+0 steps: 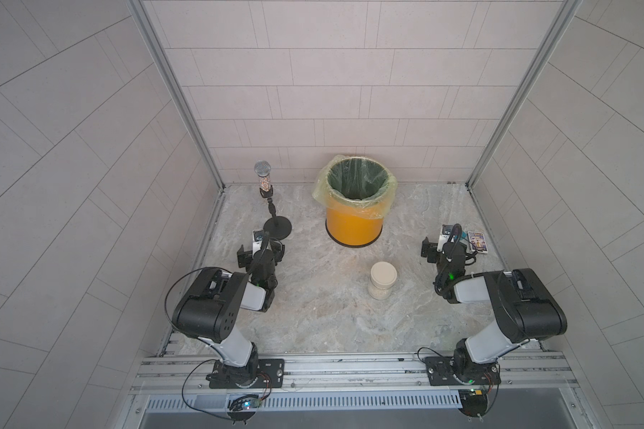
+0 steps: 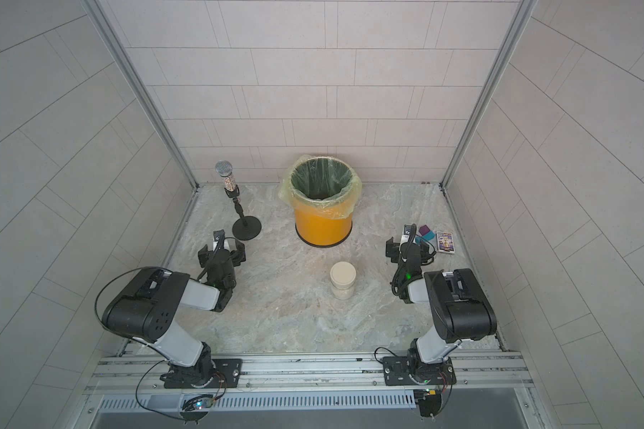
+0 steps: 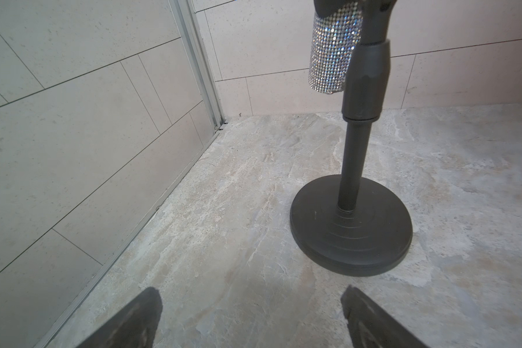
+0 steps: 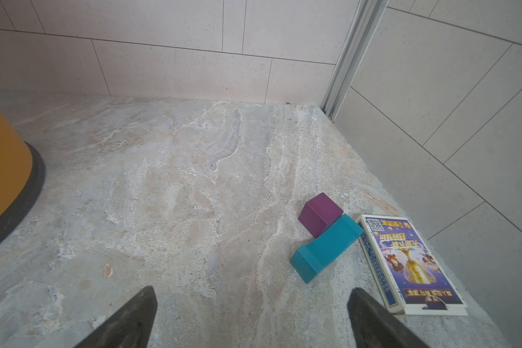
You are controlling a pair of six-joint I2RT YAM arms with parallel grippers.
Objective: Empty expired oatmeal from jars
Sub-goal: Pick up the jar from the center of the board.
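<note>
Both top views show my jar [image 1: 383,283] lidded on the desk [image 1: 313,319], oatmeal [image 1: 381,293] seemingly inside. Left claw [image 3: 250,290] and right claw [image 4: 253,290] gape empty; nothing poured yet.

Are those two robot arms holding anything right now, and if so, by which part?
Nothing. The left fingers and right fingers are spread open with nothing between them; the jar stands untouched on its own, lid on.

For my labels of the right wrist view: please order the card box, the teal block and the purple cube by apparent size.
1. card box
2. teal block
3. purple cube
All three lie close together, so nearness to the camera hardly affects this order.
</note>
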